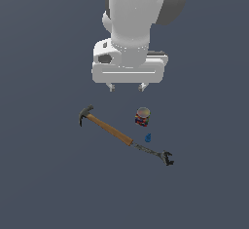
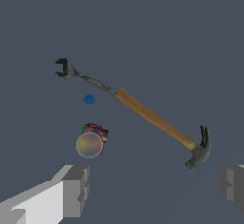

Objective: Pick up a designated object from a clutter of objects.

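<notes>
**Tiny blue piece waiting beside the can, hand held open above**

The tiny blue piece (image 1: 148, 138) is lying on the grey worktop (image 1: 44, 184), just beside the small can (image 1: 142, 117) and apart from it, on the side of the can facing away from the arm. A thin fork-ended tool (image 1: 154, 153) is lying just beyond the piece, further from the can, seemingly end to end with the brown handle of the hammer (image 1: 105, 127). The hammer's dark head is pointing away from the can toward the exterior view's left.

The hand (image 1: 127, 87) is being held high over the clutter with its fingers (image 2: 75, 189) spread wide and nothing between them; it is hovering nearer the can than the piece.

Trouble is being judged most likely from the piece's smallness: a wide-open descent could be knocking the can or pinning the tool, and a slightly misplaced closing could be flicking the piece aside. The gap between can and tool is narrow, so little room is being offered along that line. Open worktop is being left all around the clutter, with no edge in view.
</notes>
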You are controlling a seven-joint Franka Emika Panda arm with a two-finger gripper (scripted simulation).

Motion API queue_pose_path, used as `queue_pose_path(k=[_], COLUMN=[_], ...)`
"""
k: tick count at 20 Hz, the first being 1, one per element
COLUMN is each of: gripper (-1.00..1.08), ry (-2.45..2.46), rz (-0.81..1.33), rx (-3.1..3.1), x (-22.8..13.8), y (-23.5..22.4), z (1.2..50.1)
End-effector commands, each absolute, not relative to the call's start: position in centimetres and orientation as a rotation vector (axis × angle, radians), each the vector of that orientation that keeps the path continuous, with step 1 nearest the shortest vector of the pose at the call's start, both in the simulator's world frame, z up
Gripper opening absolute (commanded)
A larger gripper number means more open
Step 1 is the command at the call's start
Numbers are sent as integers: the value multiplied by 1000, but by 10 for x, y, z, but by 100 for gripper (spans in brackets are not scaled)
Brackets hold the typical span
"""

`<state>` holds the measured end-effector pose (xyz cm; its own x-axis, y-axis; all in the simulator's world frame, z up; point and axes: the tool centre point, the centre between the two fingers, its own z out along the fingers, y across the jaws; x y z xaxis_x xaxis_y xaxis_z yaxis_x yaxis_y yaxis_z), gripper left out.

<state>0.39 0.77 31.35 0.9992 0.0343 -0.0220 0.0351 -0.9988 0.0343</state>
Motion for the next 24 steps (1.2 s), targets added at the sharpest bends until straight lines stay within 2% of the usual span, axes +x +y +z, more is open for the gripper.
queue_pose_path(k=[1, 11, 24], gripper=[100, 100, 100], ry=[81, 333, 913], rz=[-34, -38, -48], rx=[3104, 3078, 2950], x=[5, 15, 34], y=[9, 17, 40], z=[311, 288, 233])
